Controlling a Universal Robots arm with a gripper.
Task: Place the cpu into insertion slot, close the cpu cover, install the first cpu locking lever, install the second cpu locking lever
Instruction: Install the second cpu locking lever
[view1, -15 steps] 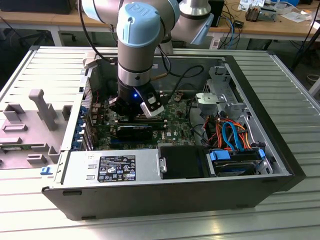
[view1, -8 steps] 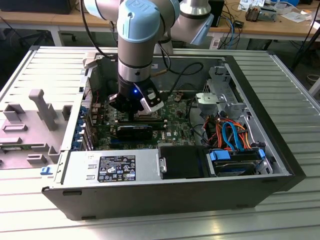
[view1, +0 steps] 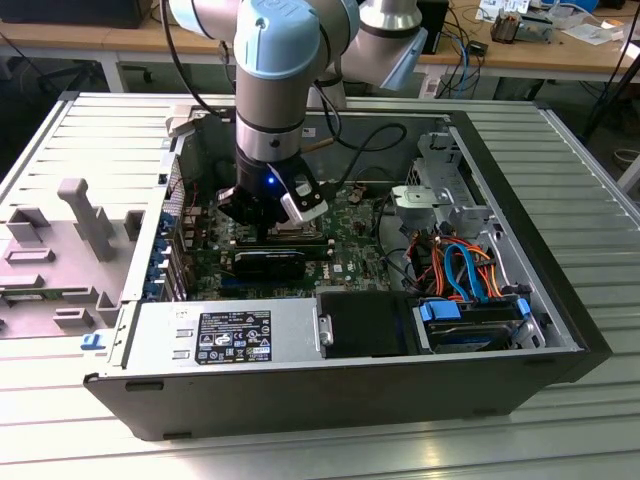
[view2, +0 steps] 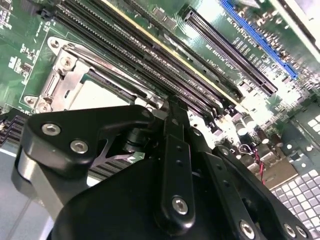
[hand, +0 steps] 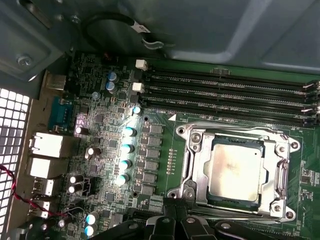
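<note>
The hand (view1: 268, 228) hovers above the cpu (hand: 236, 170) seated in the insertion slot (hand: 197, 172).

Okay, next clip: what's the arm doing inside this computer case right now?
A single robot arm reaches down into an open computer case, its gripper low over the green motherboard. In the first wrist view the cpu already sits in the insertion slot, and the silver cpu cover frames it. The gripper hangs close beside the socket's edge. Whether the locking levers are fastened cannot be told.
</note>
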